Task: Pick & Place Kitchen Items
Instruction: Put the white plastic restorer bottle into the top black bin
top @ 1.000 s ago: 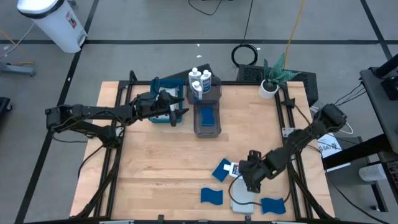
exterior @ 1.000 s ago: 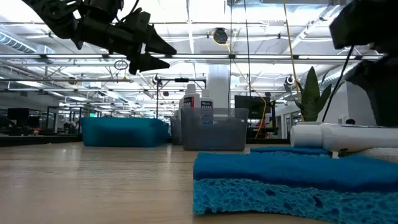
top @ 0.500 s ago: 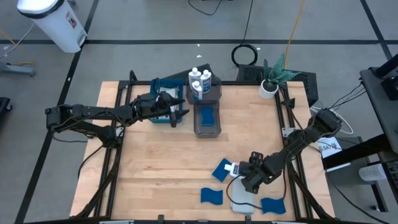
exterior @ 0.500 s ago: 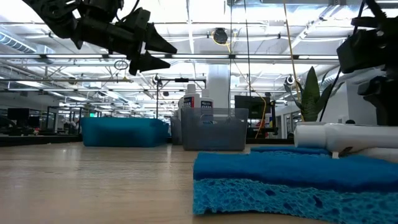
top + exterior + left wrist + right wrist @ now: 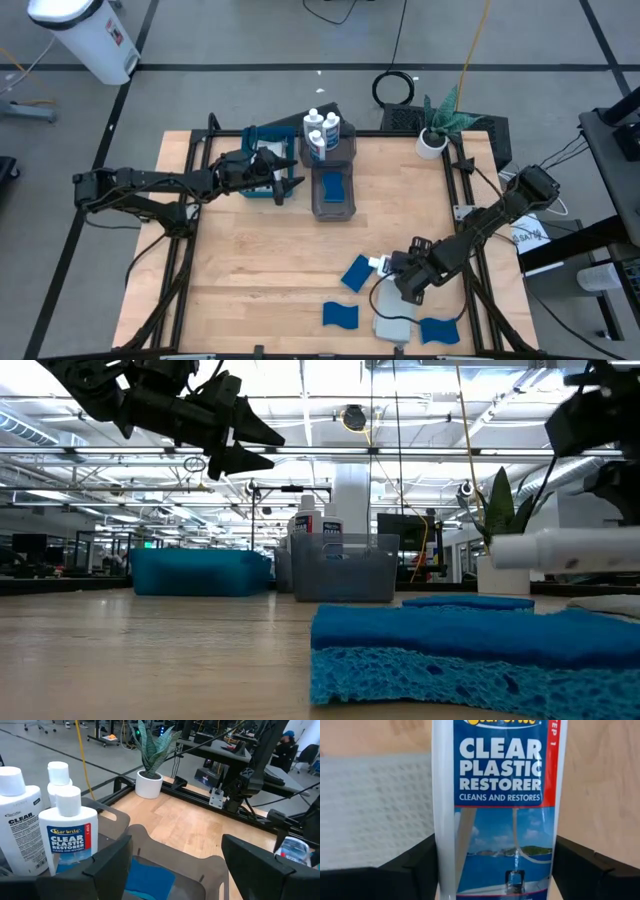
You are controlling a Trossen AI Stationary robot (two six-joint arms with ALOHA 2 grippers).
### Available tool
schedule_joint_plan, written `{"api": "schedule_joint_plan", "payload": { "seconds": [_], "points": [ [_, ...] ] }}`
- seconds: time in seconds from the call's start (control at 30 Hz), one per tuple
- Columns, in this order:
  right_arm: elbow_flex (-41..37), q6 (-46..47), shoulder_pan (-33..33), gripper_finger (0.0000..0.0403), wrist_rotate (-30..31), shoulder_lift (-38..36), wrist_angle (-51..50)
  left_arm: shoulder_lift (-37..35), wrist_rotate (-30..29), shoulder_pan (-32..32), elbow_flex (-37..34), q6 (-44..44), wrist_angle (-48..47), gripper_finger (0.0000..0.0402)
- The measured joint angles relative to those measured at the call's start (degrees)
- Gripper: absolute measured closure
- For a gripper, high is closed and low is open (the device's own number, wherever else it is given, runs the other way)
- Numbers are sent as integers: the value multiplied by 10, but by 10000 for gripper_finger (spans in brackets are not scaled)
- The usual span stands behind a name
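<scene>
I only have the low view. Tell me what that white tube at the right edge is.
Observer: A white bottle labelled Clear Plastic Restorer, clamped by the right gripper.
Operator: Give me what lies on the table near it.
Observer: A light grey cloth, on the table's near side.
Operator: Now place the left gripper.
Observer: The left gripper hangs open beside a grey bin that holds a blue sponge.

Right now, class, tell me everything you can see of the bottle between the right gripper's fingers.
The white plastic bottle lies sideways, lifted off the table in the low view. Its blue and red label reads "Clear Plastic Restorer, cleans and restores" above a sea scene. The right gripper has a dark finger on each flank, near the front edge above the light grey cloth.
</scene>
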Motion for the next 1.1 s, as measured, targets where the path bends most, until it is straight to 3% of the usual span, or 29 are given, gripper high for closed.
{"api": "schedule_joint_plan", "payload": {
  "seconds": [0.13, 0.43, 0.63, 0.8, 1.1],
  "points": [
    [0, -21, -12, 123, 16, -23, 0, 0, 0, 0, 0, -1, 0, 91],
    [0, -93, -37, 123, 131, -86, 13, 0, 27, -4, 0, -91, 5, 92],
    [0, -173, -56, 123, 298, -103, 59, 0, 31, -29, 0, -100, 41, 92],
    [0, -249, -84, 121, 451, -98, 109, 17, 31, -55, 1, -91, 139, 91],
    [-12, -426, -162, 121, 618, -97, 283, 130, -4, -100, 115, 50, 183, 91]
  ]
}}
